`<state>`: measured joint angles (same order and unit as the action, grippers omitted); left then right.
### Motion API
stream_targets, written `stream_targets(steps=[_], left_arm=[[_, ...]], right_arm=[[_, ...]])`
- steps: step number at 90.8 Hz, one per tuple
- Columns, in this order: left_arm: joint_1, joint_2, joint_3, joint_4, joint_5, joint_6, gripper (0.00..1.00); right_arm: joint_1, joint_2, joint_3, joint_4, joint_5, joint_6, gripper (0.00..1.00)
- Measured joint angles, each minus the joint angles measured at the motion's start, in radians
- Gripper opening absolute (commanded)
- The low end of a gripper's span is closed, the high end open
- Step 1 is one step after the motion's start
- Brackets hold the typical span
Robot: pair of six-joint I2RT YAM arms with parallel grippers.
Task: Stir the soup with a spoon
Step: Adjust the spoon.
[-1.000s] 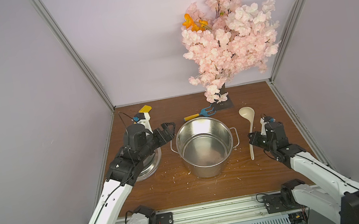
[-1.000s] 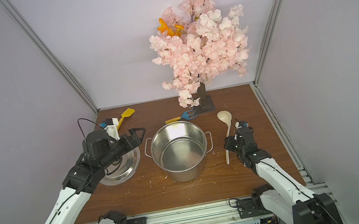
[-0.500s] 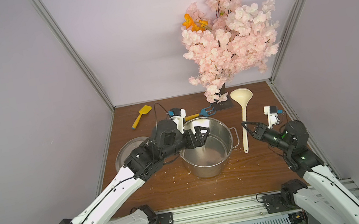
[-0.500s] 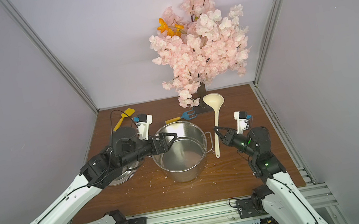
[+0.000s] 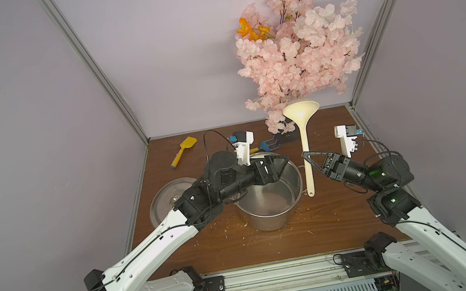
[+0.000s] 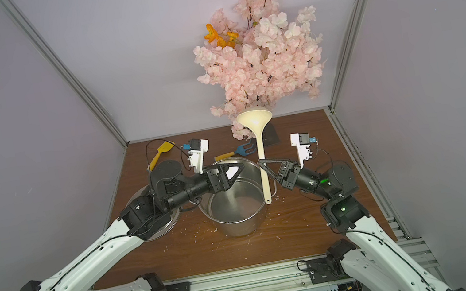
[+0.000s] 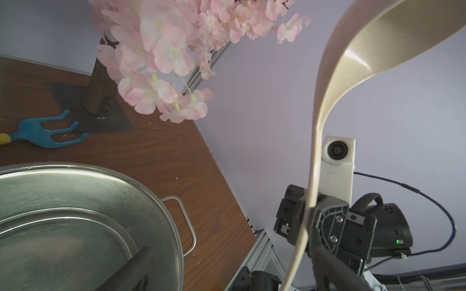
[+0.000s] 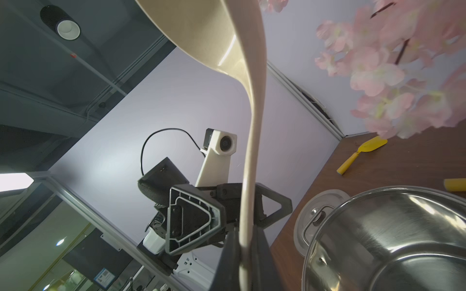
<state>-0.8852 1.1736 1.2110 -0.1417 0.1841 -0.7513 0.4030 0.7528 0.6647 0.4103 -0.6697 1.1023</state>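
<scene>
The spoon, a cream ladle, stands nearly upright beside the steel pot, bowl end up near the blossoms. My right gripper is shut on the middle of its handle, as the right wrist view shows with the handle pinched between the fingers of that gripper. My left gripper hangs open over the pot's far rim, pointing at the handle, a short gap away and holding nothing. Seen from the left wrist, the handle runs past the pot. I see no soup; the pot's bottom looks like bare metal.
The pot's lid lies flat left of the pot. At the back lie a yellow toy shovel and a blue rake. A pink blossom tree on a dark base overhangs the back right. Crumbs dot the wooden table.
My right gripper has lifted the spoon off the table and turned it upright. My left arm has swung from the lid across to above the pot, towards the handle.
</scene>
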Motion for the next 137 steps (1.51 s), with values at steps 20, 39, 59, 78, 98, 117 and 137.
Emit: stream_targets(steps=[20, 39, 59, 78, 98, 117, 137], left_arm=[[0.005, -0.006, -0.006, 0.124, 0.013, -0.024, 0.85], [0.058, -0.063, -0.096, 0.222, 0.047, -0.082, 0.61], [0.095, -0.123, -0.177, 0.268, 0.056, -0.126, 0.38], [0.107, -0.162, -0.195, 0.293, 0.052, -0.156, 0.15], [0.109, -0.195, -0.242, 0.335, 0.033, -0.202, 0.02], [0.112, -0.231, -0.277, 0.352, -0.034, -0.27, 0.0], [0.112, -0.295, -0.339, 0.42, -0.132, -0.378, 0.0]], right_arm=[[0.13, 0.169, 0.106, 0.008, -0.025, -0.041, 0.0], [0.227, 0.247, 0.171, 0.009, -0.03, -0.085, 0.0], [0.272, 0.303, 0.188, 0.009, -0.045, -0.119, 0.0], [0.283, 0.328, 0.188, 0.011, -0.062, -0.127, 0.0], [0.287, 0.333, 0.189, 0.018, -0.086, -0.129, 0.24], [0.287, 0.285, 0.127, 0.039, -0.066, -0.117, 0.61], [0.304, 0.193, -0.068, 0.183, 0.008, -0.039, 0.69]])
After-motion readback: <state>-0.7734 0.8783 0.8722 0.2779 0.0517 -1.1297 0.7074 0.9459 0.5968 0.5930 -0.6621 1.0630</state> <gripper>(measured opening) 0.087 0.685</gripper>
